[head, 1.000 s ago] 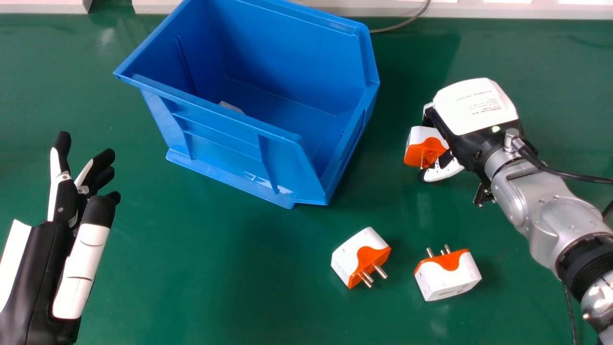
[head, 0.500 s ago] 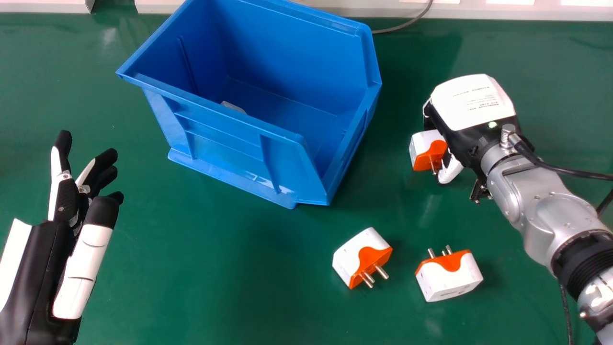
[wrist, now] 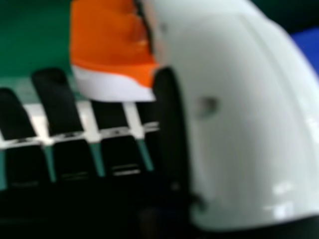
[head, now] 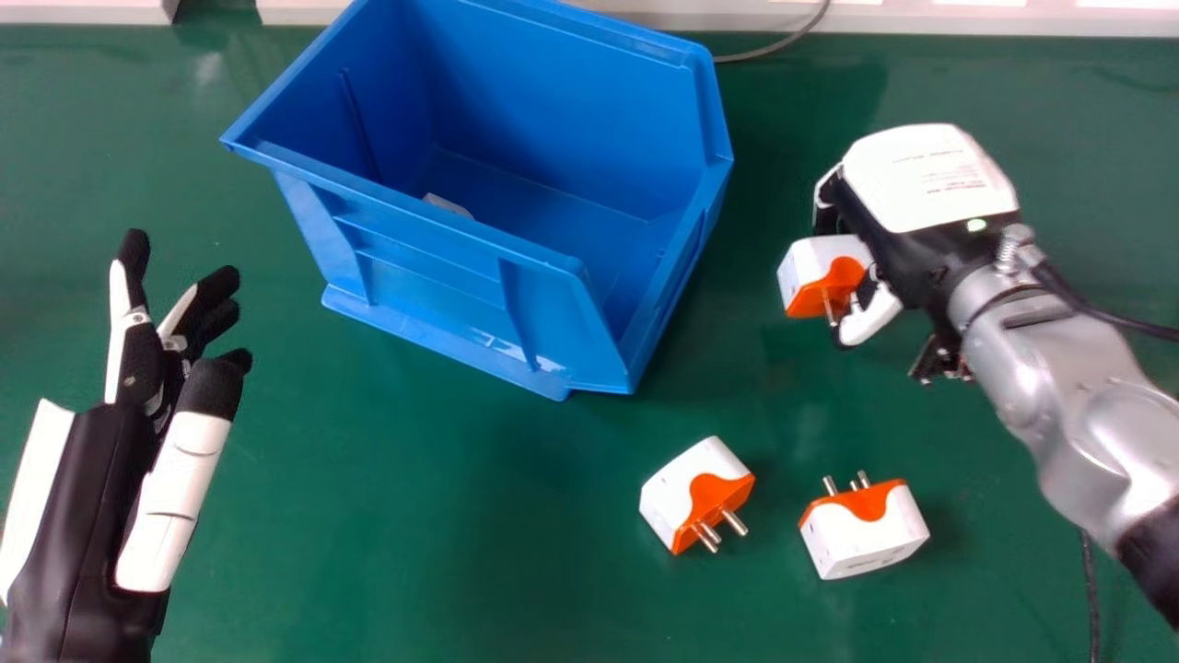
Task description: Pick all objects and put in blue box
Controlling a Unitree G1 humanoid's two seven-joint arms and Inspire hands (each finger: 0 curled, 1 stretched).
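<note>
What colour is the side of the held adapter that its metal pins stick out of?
Orange; it shows best in the head view, on the adapter.

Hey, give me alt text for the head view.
Robot's right hand holds a white-and-orange plug adapter right of a blue bin. Two more adapters lie on the green table; the open left hand is at far left.

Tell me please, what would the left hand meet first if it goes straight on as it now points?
The left hand would likely meet the blue box first, near its left corner, but the hand's height is unclear.
</note>
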